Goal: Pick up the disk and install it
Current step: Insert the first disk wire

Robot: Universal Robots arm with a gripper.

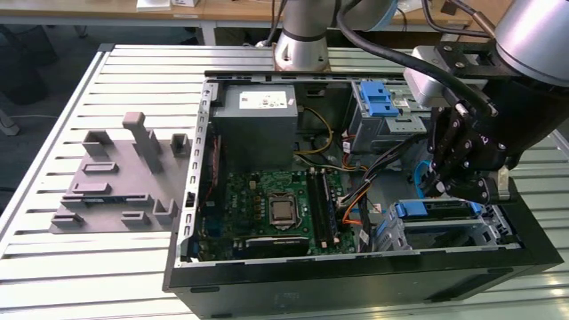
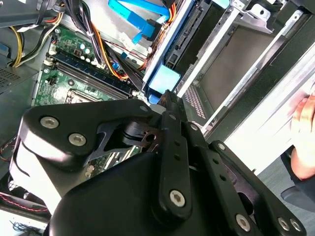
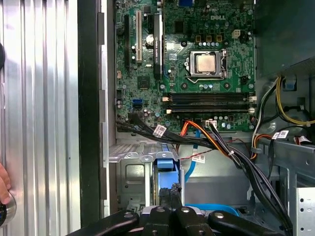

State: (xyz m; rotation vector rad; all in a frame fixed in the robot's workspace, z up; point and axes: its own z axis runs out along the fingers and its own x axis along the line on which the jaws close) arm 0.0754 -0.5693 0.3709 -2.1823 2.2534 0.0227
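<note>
The disk [image 1: 436, 209], in its blue carrier, sits in the metal drive cage [image 1: 498, 230] at the front corner of the open computer case, on the exterior view's right. In both wrist views the carrier's blue end [image 2: 165, 78] [image 3: 165, 164] shows edge-on between the cage walls. My gripper [image 1: 449, 193] hangs directly over the disk. Its black fingers are shut together [image 2: 167, 96] [image 3: 170, 192], with the tips at the carrier's blue end. I cannot tell whether they press on it.
The motherboard [image 1: 276, 207] and a bundle of black and orange cables [image 3: 216, 142] lie close beside the cage, the grey power-supply box farther off. A second cage with a blue latch [image 1: 378, 100] stands behind. A grey fixture [image 1: 124, 173] lies on the slatted table. A person's hand [image 2: 305, 118] rests outside the case.
</note>
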